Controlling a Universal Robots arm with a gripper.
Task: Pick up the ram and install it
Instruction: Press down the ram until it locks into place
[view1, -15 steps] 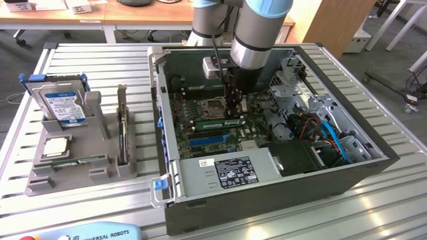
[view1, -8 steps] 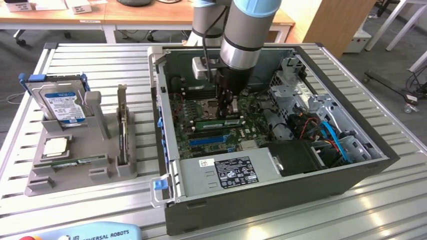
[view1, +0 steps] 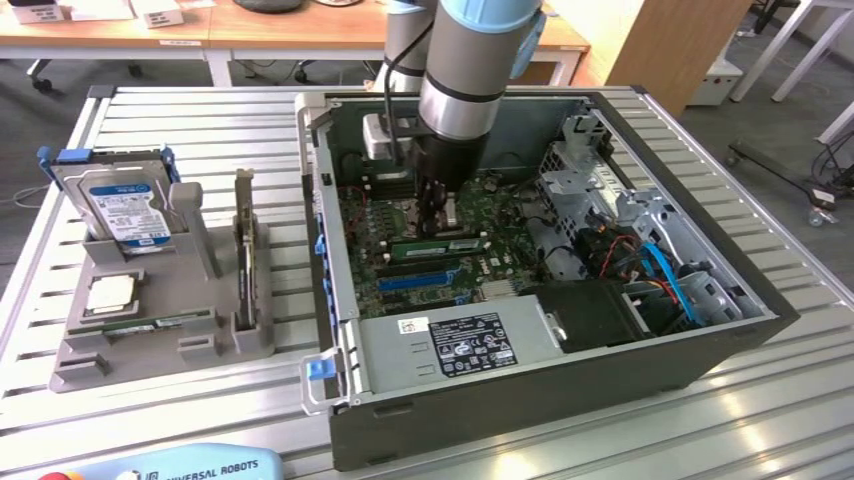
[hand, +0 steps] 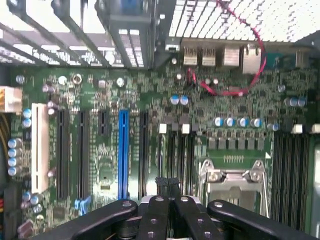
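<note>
One ram (view1: 438, 241) stick sits in mobo slots; tool (hand: 167, 184) tips together on its top edge.

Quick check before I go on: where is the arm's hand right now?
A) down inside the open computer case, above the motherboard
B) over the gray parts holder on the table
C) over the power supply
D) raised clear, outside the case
A: the exterior view shows the hand lowered into the open computer case, and the wrist view shows its fingers shut together just above the motherboard.
</note>
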